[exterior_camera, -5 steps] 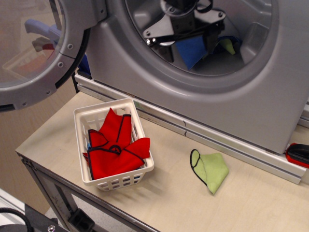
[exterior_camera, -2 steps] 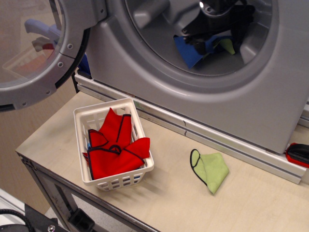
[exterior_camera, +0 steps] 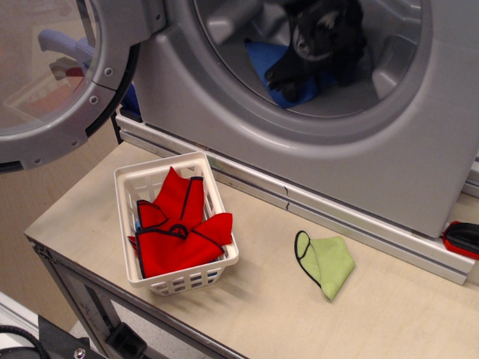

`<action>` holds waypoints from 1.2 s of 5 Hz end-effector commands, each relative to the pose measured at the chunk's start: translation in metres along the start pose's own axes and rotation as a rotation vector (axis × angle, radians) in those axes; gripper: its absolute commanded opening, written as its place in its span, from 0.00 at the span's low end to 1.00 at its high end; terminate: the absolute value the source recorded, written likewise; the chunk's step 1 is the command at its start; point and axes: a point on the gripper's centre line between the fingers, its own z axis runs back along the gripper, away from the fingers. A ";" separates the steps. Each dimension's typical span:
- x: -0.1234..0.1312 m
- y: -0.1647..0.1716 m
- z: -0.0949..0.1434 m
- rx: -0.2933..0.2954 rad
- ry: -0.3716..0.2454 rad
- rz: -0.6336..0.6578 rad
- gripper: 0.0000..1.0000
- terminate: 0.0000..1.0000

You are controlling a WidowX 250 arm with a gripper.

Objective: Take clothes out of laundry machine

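Note:
The laundry machine [exterior_camera: 359, 157] fills the top of the view, its round opening facing me and its door [exterior_camera: 45, 75] swung open to the left. Inside the ribbed drum lies the bright-blue cloth [exterior_camera: 263, 58]. My black gripper [exterior_camera: 299, 75] reaches into the drum and sits on the blue cloth's right part, blurred by motion. I cannot tell how the jaws stand or whether they hold the cloth. The yellow-green piece in the drum is hidden behind the gripper.
A white basket [exterior_camera: 126, 187] with red black-edged cloths [exterior_camera: 176, 232] stands on the wooden table [exterior_camera: 254, 314] at the left. A yellow-green cloth [exterior_camera: 329, 262] lies on the table below the machine. A red and black object [exterior_camera: 462, 238] sits at the right edge.
The gripper has turned and pushed lower and left onto the blue cloth. The blue cloth has shifted left and up. The yellow-green piece in the drum is now covered.

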 end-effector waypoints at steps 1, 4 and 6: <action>0.020 0.010 0.001 0.027 0.008 0.029 1.00 0.00; 0.005 0.011 0.014 0.049 0.032 -0.048 0.00 0.00; -0.013 0.053 0.047 0.003 0.052 -0.143 0.00 0.00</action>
